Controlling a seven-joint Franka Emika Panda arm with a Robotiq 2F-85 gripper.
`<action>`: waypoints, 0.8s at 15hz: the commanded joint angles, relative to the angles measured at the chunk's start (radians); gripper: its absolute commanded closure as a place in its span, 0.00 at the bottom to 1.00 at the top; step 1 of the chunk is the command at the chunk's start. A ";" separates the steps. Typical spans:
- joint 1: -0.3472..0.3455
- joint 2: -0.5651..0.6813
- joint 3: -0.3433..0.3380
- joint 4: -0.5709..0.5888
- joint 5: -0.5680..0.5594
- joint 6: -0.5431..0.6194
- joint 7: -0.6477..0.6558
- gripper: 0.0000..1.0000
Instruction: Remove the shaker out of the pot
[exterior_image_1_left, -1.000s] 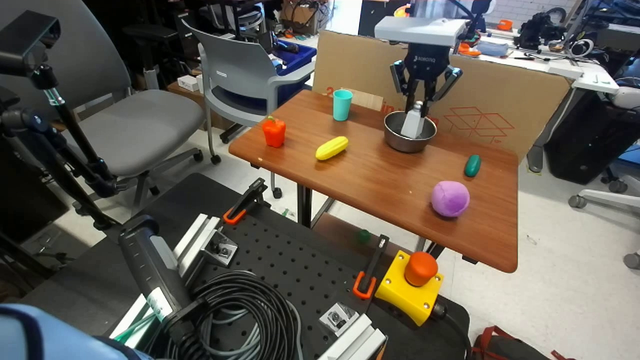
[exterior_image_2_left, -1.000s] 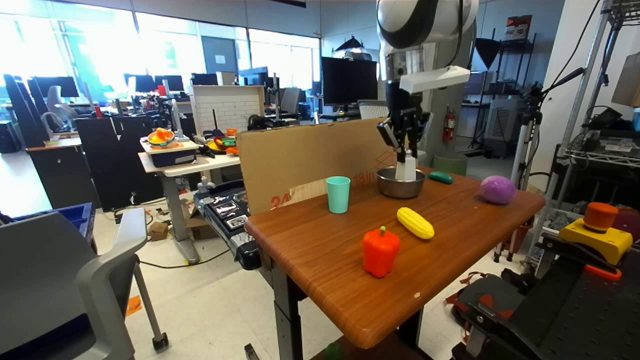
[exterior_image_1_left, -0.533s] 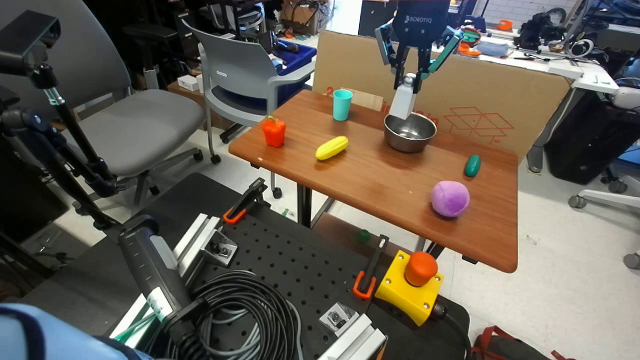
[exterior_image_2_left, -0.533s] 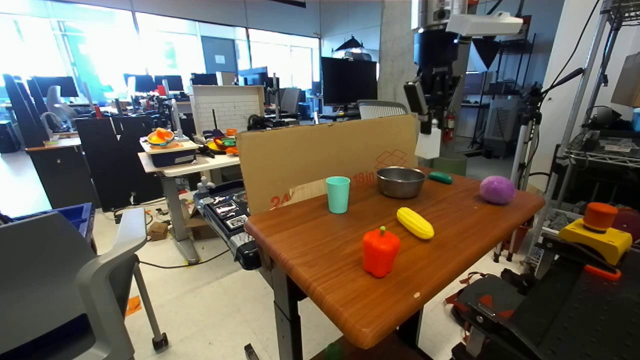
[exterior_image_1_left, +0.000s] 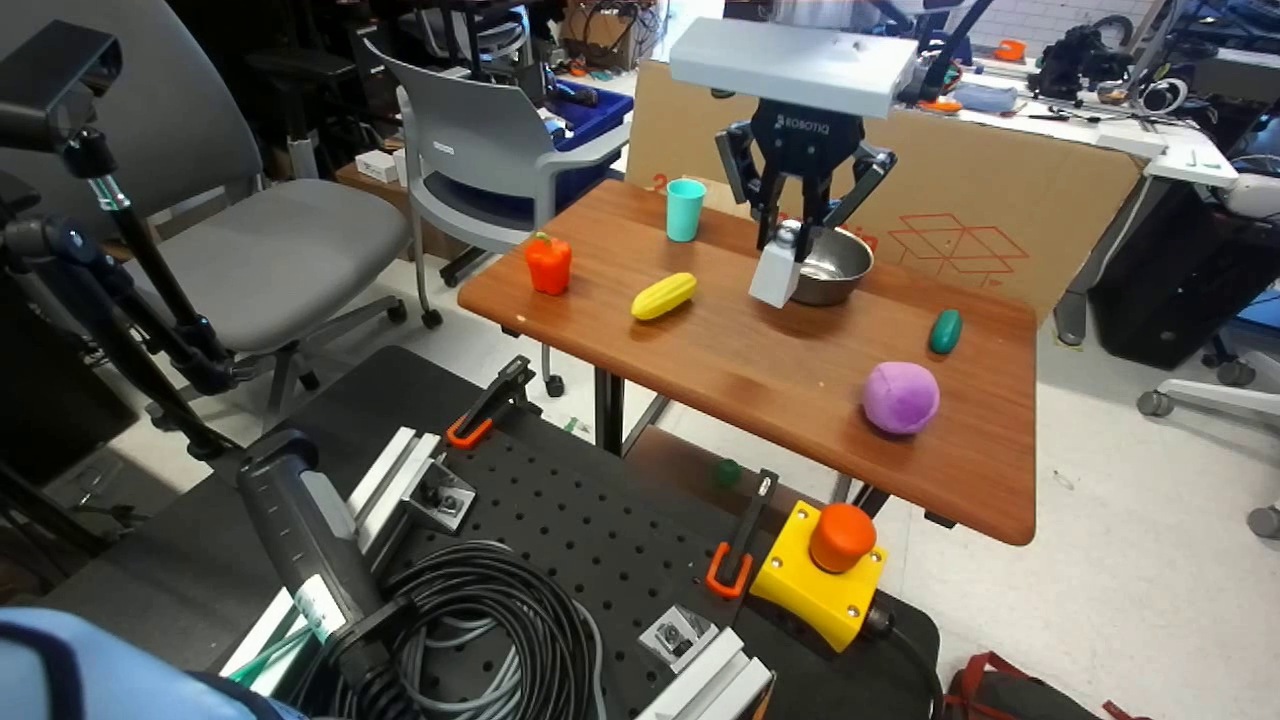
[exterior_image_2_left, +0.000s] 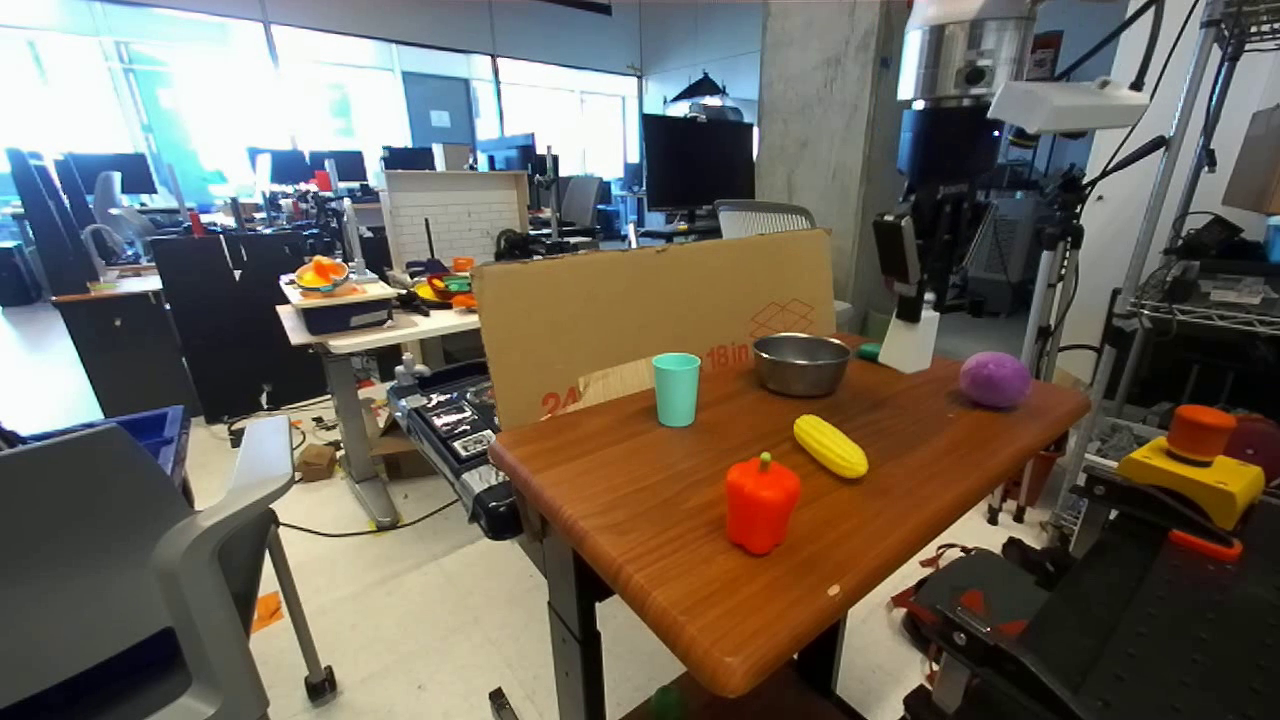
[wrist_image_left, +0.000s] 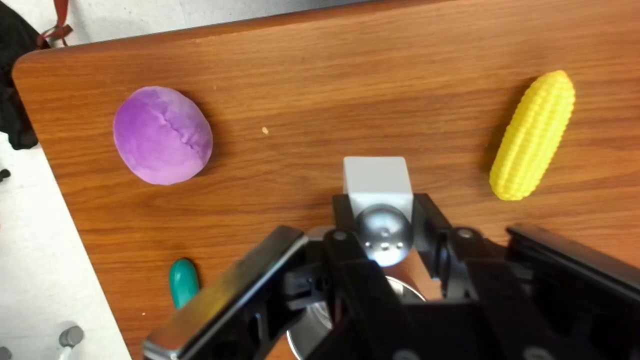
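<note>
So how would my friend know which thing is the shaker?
Find the brown wooden table, then the black gripper above it. That gripper holds the shaker: pale and boxy, with a shiny, dotted top. Unlike the steel pot and yellow corn, it hangs in the air.

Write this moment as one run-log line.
gripper: holding shaker near its cap | shaker: tilted, in air above table, outside pot | pot: on table | removal: done | set-down: not yet
</note>
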 joint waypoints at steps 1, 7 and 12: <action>-0.021 0.034 0.007 -0.030 -0.035 0.101 0.040 0.92; -0.011 0.118 -0.001 -0.013 -0.059 0.089 0.076 0.92; -0.004 0.143 -0.010 -0.012 -0.084 0.092 0.099 0.88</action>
